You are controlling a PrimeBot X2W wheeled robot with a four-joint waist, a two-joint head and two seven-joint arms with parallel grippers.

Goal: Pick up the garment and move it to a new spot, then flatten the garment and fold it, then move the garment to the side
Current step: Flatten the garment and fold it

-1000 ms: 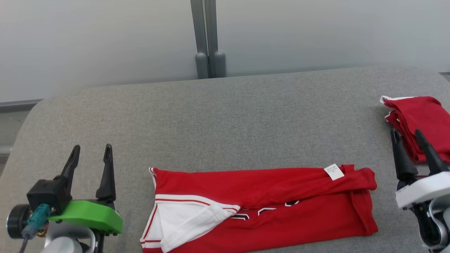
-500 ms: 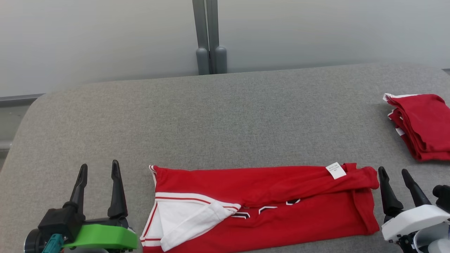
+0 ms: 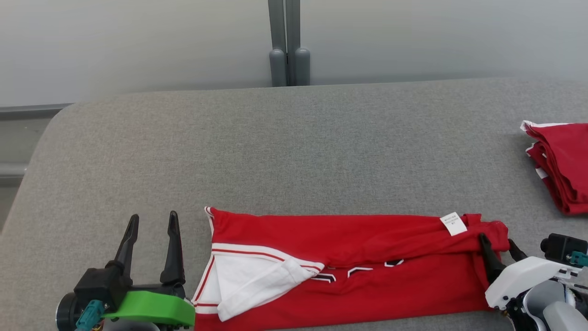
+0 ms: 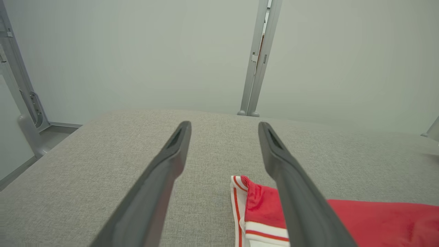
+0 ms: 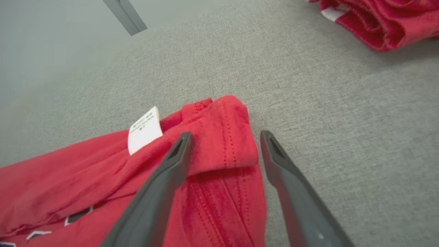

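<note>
The smooth red garment (image 3: pixel 358 257) lay as a long folded band on the coarse grey woven table (image 3: pixel 294 151). The left gripper's (image 3: pixel 153 215) tapered fingers stood apart beside it. The right gripper's (image 5: pixel 225 134) fingers, also apart, straddled its stitched hem corner.

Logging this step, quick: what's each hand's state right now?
Left hand: open, empty, beside the garment's white-trimmed end.
Right hand: open, straddling the garment's label-end corner, not closed on it.

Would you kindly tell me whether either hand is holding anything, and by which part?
Nothing is held. The right hand is open over the right end of the red shirt; the left hand is open beside it.
</note>
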